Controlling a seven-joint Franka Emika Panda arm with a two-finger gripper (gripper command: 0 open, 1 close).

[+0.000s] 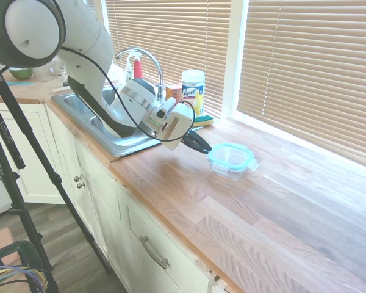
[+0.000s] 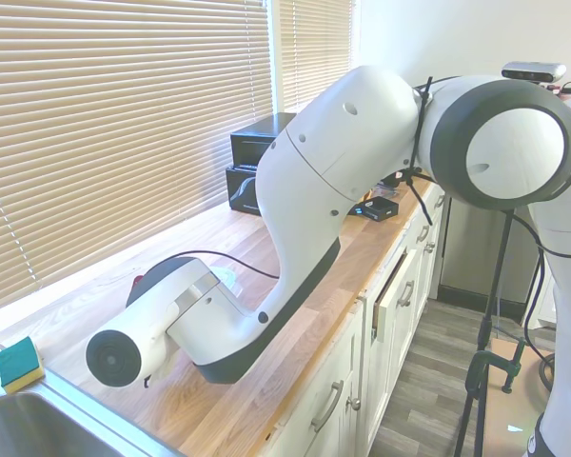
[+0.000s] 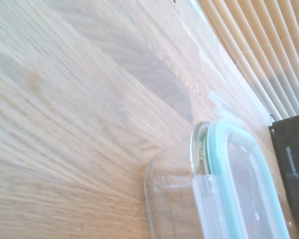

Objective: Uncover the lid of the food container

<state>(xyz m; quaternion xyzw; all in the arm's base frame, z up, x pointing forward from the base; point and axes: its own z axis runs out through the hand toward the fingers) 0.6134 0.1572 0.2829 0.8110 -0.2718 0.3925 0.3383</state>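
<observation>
Gripper [image 1: 202, 144] fingers together, just beside lid [image 1: 232, 154] edge; lid on food container [image 1: 230, 168].

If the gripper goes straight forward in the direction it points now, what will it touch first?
Most likely the lid on the food container, at its near teal edge. The gripper points at it from the sink side, with a small gap between. Its exact height against the rim is hard to judge.
</observation>
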